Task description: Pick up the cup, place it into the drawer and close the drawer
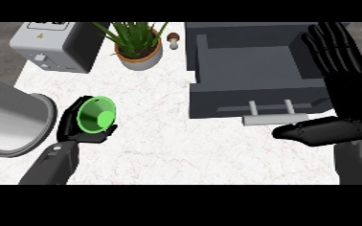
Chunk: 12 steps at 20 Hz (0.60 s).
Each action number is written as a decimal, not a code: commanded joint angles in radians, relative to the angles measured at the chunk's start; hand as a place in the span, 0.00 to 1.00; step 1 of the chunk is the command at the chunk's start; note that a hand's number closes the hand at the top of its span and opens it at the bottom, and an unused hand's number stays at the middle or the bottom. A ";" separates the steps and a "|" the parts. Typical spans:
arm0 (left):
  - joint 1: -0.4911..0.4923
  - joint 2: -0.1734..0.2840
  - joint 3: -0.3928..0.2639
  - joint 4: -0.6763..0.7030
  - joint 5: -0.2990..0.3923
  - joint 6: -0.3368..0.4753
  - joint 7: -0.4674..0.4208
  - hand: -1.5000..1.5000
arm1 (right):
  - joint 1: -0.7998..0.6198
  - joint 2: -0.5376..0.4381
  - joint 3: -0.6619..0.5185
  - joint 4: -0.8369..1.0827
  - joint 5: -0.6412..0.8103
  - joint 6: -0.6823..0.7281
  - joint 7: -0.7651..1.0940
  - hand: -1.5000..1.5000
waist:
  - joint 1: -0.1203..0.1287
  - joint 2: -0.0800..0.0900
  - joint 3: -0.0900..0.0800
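Two hands [83, 127] [332, 62], one cup [96, 113].

One cup [96, 113], one drawer [254, 79], one potted plant [138, 45], one mushroom [173, 40], one toaster [53, 45], two robot hands.

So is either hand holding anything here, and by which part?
The left hand holds the green cup, fingers curled round its outer wall below the rim. The right hand is open near the drawer, holding nothing.

Two grey forearms, left hand [79, 127] black, right hand [332, 76] black with glossy segmented fingers [326, 38]
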 commanded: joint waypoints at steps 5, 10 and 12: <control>-0.009 -0.081 0.047 -0.045 0.048 0.000 -0.192 1.00 | 0.006 -0.016 -0.034 0.006 -0.020 0.004 0.011 0.00 | 0.016 -0.008 0.002; -0.001 -0.139 0.079 -0.093 0.087 0.040 -0.220 1.00 | 0.001 -0.006 -0.023 0.039 -0.001 0.008 -0.033 0.00 | 0.032 -0.013 0.004; -0.065 -0.095 0.072 -0.101 0.085 -0.011 -0.150 1.00 | 0.033 -0.019 -0.041 0.044 -0.009 0.023 -0.045 0.00 | 0.026 -0.012 0.004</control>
